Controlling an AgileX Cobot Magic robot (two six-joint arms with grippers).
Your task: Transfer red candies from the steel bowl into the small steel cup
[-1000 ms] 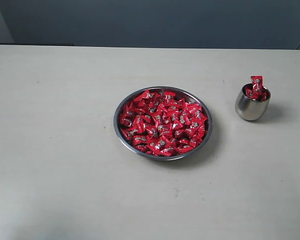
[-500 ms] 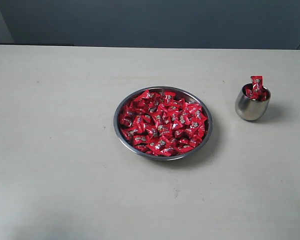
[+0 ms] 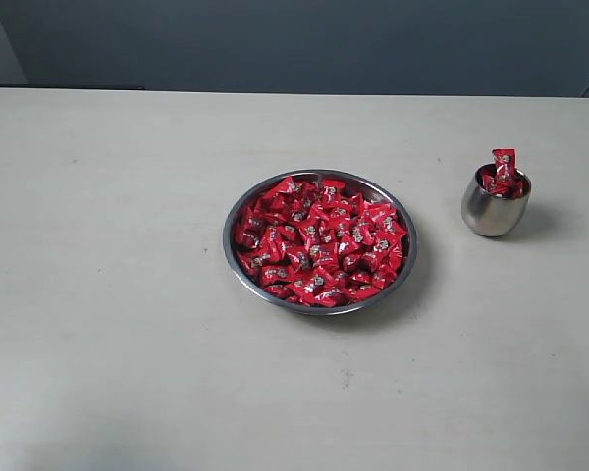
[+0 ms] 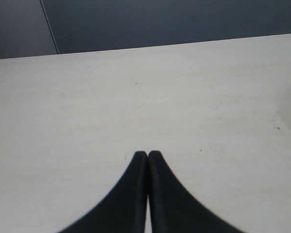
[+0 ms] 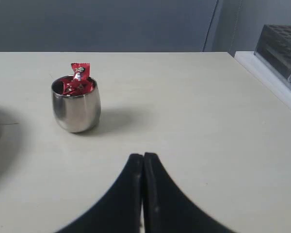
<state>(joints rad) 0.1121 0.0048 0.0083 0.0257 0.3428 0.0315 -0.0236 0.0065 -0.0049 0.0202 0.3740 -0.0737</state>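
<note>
Small wrapped candies (image 3: 319,240): glossy red with tiny silver-white marks. Wide round steel bowl (image 3: 227,240) and small rounded steel cup (image 3: 490,218): silver-grey. Flat tabletop (image 3: 118,294): plain cream.

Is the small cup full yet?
Full: red candies reach the mouth of the small steel cup, one standing above its rim.
</note>
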